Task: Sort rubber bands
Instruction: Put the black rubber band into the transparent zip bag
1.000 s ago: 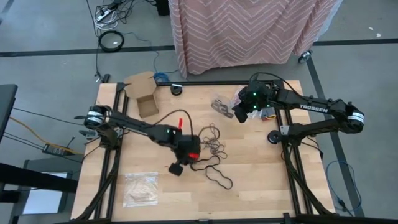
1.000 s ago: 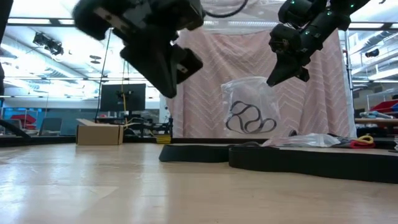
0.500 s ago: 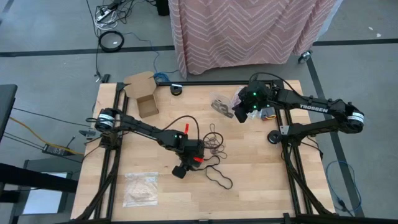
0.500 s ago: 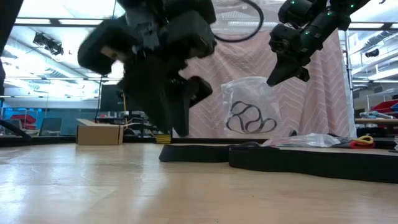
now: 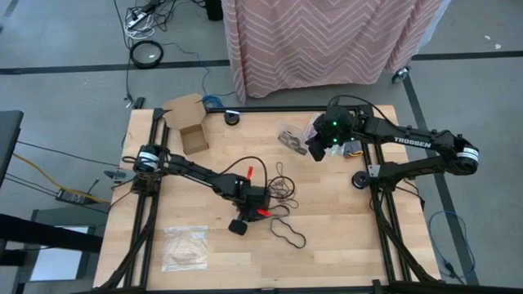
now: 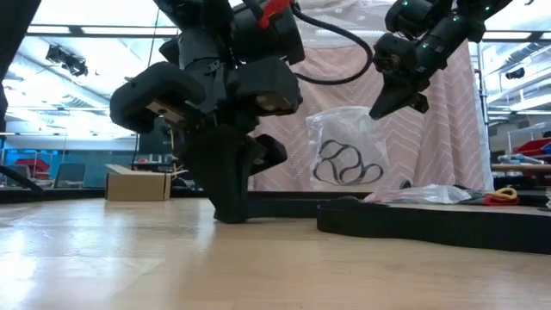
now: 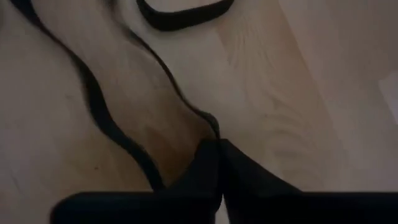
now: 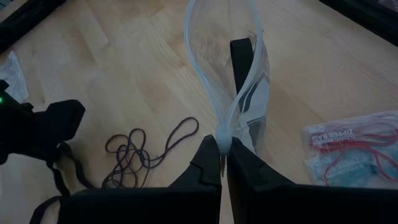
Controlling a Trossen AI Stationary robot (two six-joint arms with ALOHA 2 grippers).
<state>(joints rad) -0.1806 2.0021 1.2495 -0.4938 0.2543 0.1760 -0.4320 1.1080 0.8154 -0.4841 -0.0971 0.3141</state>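
At the far left of the wooden worktop [image 5: 343, 245] sits an open cardboard box [image 5: 189, 131], and near the front left lies a clear plastic bag [image 5: 185, 247] with pale bands inside. The left gripper [image 5: 263, 214] is down at the middle of the worktop, its fingers [image 7: 208, 171] pressed together on a long black rubber band [image 7: 99, 112] that trails away across the wood. Just beyond it a tangle of dark rubber bands [image 5: 282, 184] lies loose, and one larger black loop [image 5: 288, 233] rests nearer the front. Further right and toward the far edge, the right gripper [image 8: 222, 163] hangs above the worktop, fingers pinched shut on the rim of a clear zip bag [image 8: 239, 93] holding black bands. Beside it lies another bag of red bands [image 8: 351, 149]
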